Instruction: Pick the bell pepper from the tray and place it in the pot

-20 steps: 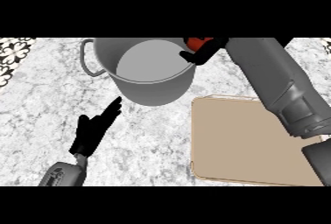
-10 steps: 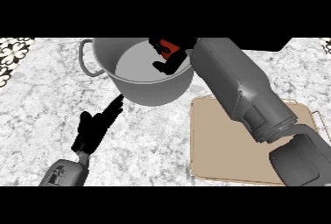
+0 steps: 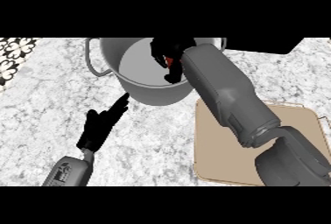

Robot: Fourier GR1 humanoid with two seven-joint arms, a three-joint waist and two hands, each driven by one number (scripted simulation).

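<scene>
A grey metal pot (image 3: 145, 89) with side handles stands at the back of the counter. My right hand (image 3: 167, 51) hangs over the pot's mouth, fingers curled round a red bell pepper (image 3: 170, 61), of which only a small patch shows. The right forearm crosses from the lower right up over the pot's rim. The tan tray (image 3: 220, 148) lies at the right, partly hidden by that arm. My left hand (image 3: 100, 128) rests open on the counter, left of the tray and just below the pot, fingers straight and pointing toward the pot.
The counter is speckled grey stone (image 3: 45, 105). A patterned black-and-white surface (image 3: 12, 54) shows at the far left corner. A dark block (image 3: 265, 43) sits at the back right.
My right hand has carried the bell pepper leftward from the pot's right rim to over its inside. The view has shifted, so the pot and tray appear further right. The left hand has kept its pose.
</scene>
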